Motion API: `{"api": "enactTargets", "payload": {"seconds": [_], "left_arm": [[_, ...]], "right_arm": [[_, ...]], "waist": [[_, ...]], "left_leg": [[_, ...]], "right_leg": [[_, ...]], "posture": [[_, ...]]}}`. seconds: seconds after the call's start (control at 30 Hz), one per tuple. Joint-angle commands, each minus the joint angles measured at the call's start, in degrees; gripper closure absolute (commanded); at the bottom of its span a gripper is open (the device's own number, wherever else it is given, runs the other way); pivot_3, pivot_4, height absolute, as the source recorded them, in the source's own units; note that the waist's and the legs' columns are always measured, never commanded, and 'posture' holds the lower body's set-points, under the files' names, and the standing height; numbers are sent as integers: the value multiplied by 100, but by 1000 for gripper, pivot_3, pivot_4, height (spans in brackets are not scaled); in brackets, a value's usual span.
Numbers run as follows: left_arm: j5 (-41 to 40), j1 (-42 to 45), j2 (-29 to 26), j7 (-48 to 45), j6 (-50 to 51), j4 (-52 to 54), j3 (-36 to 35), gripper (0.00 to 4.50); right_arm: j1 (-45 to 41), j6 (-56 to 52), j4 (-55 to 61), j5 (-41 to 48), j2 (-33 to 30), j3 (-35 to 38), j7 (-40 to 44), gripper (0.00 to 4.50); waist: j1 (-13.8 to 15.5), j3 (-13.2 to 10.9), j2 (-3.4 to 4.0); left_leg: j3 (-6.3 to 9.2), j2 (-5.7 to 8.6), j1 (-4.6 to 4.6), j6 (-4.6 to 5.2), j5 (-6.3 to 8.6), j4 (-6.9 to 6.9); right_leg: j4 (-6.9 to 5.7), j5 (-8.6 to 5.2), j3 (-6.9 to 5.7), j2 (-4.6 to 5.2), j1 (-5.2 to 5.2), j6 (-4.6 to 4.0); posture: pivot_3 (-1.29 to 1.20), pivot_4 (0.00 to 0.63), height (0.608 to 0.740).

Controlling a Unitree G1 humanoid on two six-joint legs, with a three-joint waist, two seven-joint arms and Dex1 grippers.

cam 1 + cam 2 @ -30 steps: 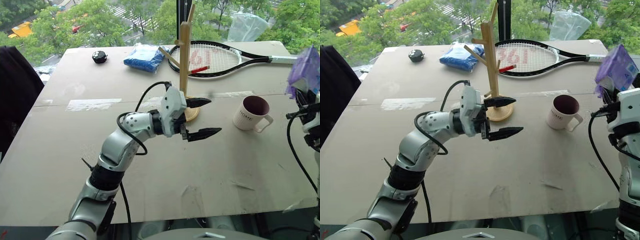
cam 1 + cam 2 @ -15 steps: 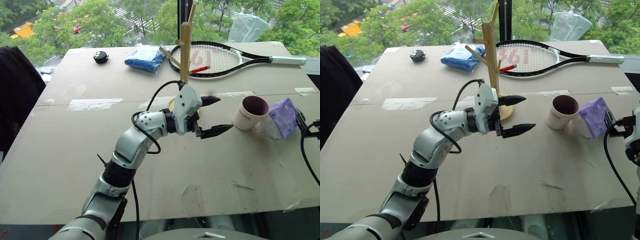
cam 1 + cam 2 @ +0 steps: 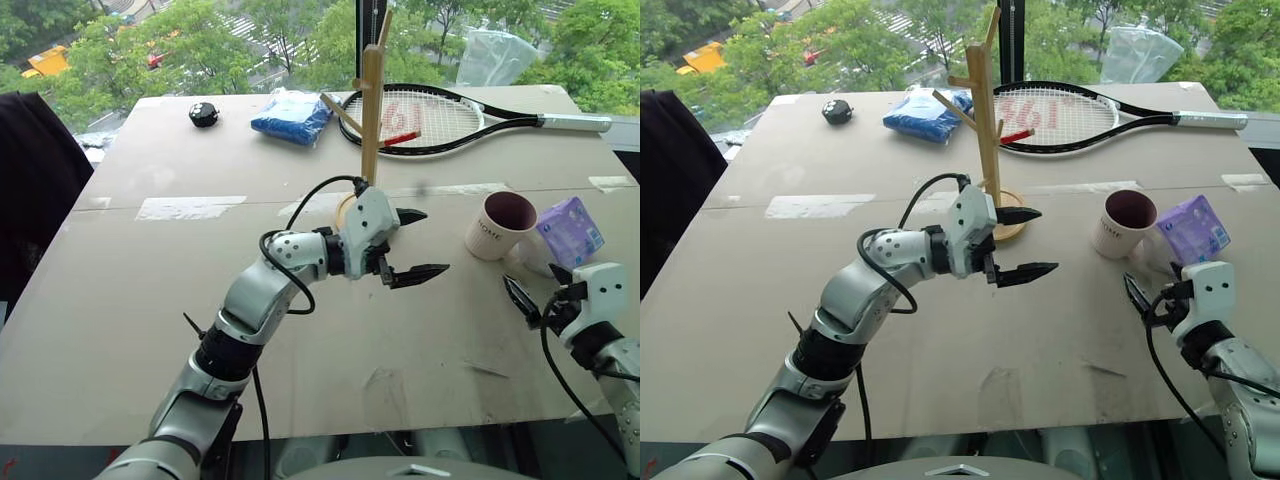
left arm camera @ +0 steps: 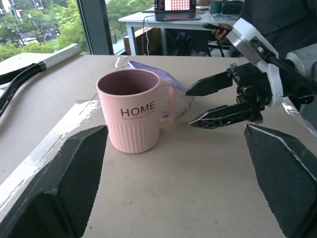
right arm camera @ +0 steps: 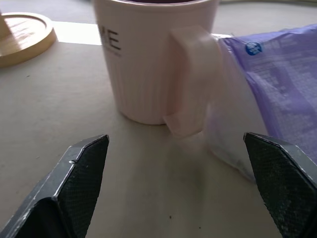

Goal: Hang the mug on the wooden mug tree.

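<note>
Beyond the far edge of the table (image 3: 120,330), treetops and a street are seen through glass, so the worktop evidently stands at a high window. Near the right edge stands the mug (image 3: 501,226), upright on the bare surface, its handle turned toward the near right corner, where it can be taken from that side; a purple packet (image 3: 571,229) lies against it on the handle side and may crowd a grasp. The wooden mug tree (image 3: 369,105) is set further in, toward the middle of the table and well apart from the mug, with a tennis racket (image 3: 440,117) lying behind it by the far edge. The right gripper (image 3: 1152,297) is held low just short of the handle, its fingers spread wide and empty, apparently lined up for the pickup. The left gripper (image 3: 414,245) is poised beside the tree's base, jaws parted with nothing between them, pointing toward the mug.
</note>
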State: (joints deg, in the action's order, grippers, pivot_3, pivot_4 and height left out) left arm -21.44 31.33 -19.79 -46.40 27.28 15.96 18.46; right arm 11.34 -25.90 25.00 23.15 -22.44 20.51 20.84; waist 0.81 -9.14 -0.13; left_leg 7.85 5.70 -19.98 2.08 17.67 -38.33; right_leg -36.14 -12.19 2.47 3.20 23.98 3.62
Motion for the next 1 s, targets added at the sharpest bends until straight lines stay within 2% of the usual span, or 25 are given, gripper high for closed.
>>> {"api": "enactTargets", "payload": {"seconds": [0.03,0.27,0.3,0.33,0.4,0.43,0.47,0.5,0.6,0.83,1.0], "left_arm": [[-11,42,-14,-20,-21,289,-86,0],[-41,90,-35,7,53,340,-155,0],[-39,92,-39,15,63,347,-165,0],[-30,89,-43,29,73,356,-174,0],[-20,83,-45,53,91,371,-186,0],[-20,77,-41,71,99,379,-193,0],[-29,61,-50,79,105,399,-204,0],[-36,46,-54,94,114,426,-208,0],[-50,26,-58,120,133,468,-215,0],[-74,-31,-57,156,166,518,-255,0],[-55,-496,-107,259,18,729,-393,0]], "right_arm": [[-295,166,-210,77,144,104,-168,91],[-738,509,-916,54,259,-13,29,91],[-813,564,-1018,58,278,-22,48,583],[-891,640,-1147,22,276,-23,50,874],[-986,752,-1331,-27,263,-20,56,1860],[-1008,798,-1397,-46,249,-28,75,2109],[-1008,833,-1423,-55,249,-42,85,2732],[-1018,870,-1461,-64,251,-59,98,3072],[-1038,945,-1522,-80,250,-109,128,4458],[-1121,893,-1298,18,156,-272,345,4458],[-1477,632,-879,37,-442,-677,959,4458]], "waist": [[-5,0,0],[-3,0,1],[-4,0,1],[-6,0,1],[-6,0,1],[-7,0,1],[-6,1,1],[-6,1,1],[-7,1,1],[-10,1,3],[-62,1,4]], "left_leg": [[0,0,0,0,0,0],[-1,0,-1,0,0,2],[-1,0,-1,0,0,2],[-2,0,-1,0,0,2],[-2,0,-1,0,0,2],[-2,0,0,0,0,2],[-2,-1,0,0,0,2],[-2,-1,0,0,0,2],[-2,0,0,0,0,2],[-3,0,0,0,0,2],[-12,0,0,0,0,2]], "right_leg": [[0,0,1,-1,1,0],[0,0,2,-2,4,0],[0,0,2,-2,4,0],[0,0,2,-3,4,0],[-1,0,2,-3,4,-1],[-2,0,3,-3,5,-1],[-3,0,2,-4,5,-1],[-4,0,2,-4,5,-1],[-5,0,3,-3,6,-1],[-8,0,4,-3,6,-1],[-9,0,13,-3,11,-1]], "posture": [[0,150,740],[0,150,740],[0,150,740],[0,150,740],[0,150,740],[0,150,740],[0,150,740],[0,150,740],[0,150,740],[0,150,740],[0,150,740]]}}
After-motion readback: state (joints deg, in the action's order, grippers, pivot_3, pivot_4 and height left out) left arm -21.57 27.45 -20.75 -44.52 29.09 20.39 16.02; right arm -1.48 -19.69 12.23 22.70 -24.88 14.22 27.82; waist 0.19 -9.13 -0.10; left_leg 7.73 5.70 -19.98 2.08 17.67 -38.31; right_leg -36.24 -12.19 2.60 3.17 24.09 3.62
